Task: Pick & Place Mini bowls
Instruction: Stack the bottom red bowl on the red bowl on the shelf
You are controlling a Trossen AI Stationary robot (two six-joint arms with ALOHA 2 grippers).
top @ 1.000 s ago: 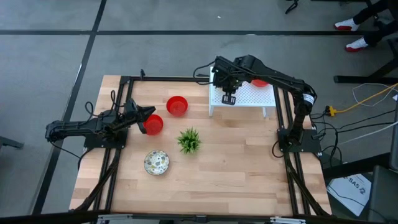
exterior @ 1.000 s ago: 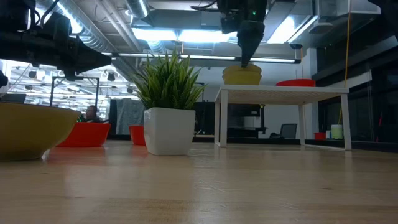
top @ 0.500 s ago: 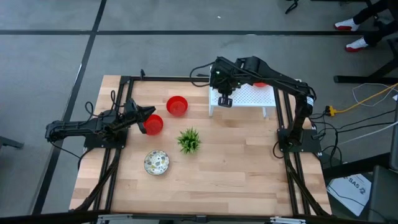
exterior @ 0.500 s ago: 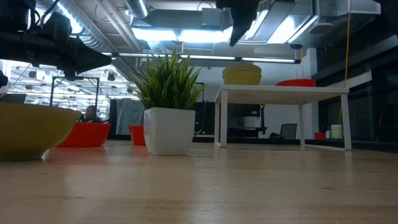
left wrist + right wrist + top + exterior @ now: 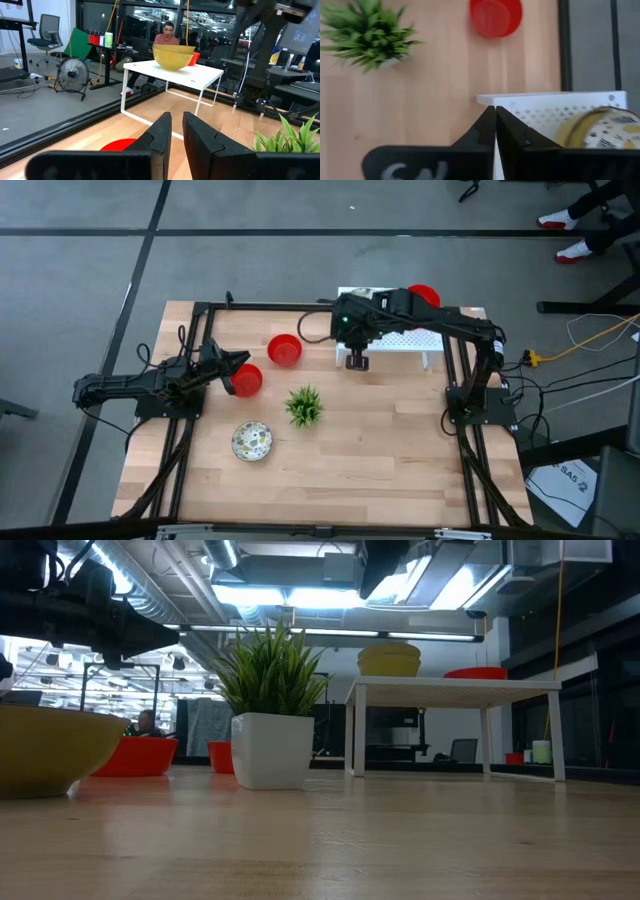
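My right gripper [image 5: 356, 363], shut and empty, hangs off the white rack's [image 5: 415, 340] 9 o'clock edge; speckled bowl [image 5: 600, 130] upright there. My left gripper [image 5: 226, 372] hovers empty near a red bowl [image 5: 247, 380].

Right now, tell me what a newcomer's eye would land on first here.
The small green plant at the table's middle, with red bowls to its left and a speckled bowl nearer the front. Next, the white perforated stand at the back, carrying a speckled bowl and a red one. The right gripper, shut, hangs at its front edge.
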